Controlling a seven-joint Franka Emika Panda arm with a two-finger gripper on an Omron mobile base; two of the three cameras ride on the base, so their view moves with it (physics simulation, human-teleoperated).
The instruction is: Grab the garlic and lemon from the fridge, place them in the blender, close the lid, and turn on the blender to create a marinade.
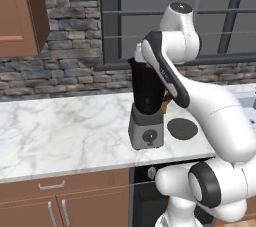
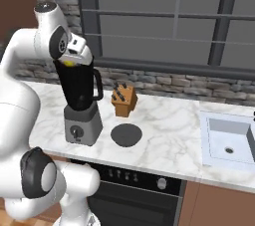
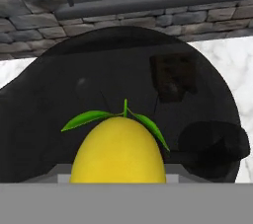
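The blender [image 1: 146,111] [image 2: 79,100] stands on the marble counter, its dark jar open at the top on a grey base with a round knob. My gripper [image 2: 73,60] hovers right at the jar's mouth, shut on the yellow lemon [image 2: 69,63]. In the hand view the lemon [image 3: 118,154], with green leaves at its stem, hangs over the jar's dark opening [image 3: 123,70]. The lid [image 1: 182,128] [image 2: 126,135] lies flat on the counter to the right of the blender's base. The garlic and the fridge are out of view.
A wooden knife block [image 2: 123,101] stands behind the lid near the stone wall. A sink [image 2: 229,140] is sunk into the counter at the right. A black oven [image 2: 134,190] sits under the counter, and a wooden wall cabinet [image 1: 20,11] hangs at upper left.
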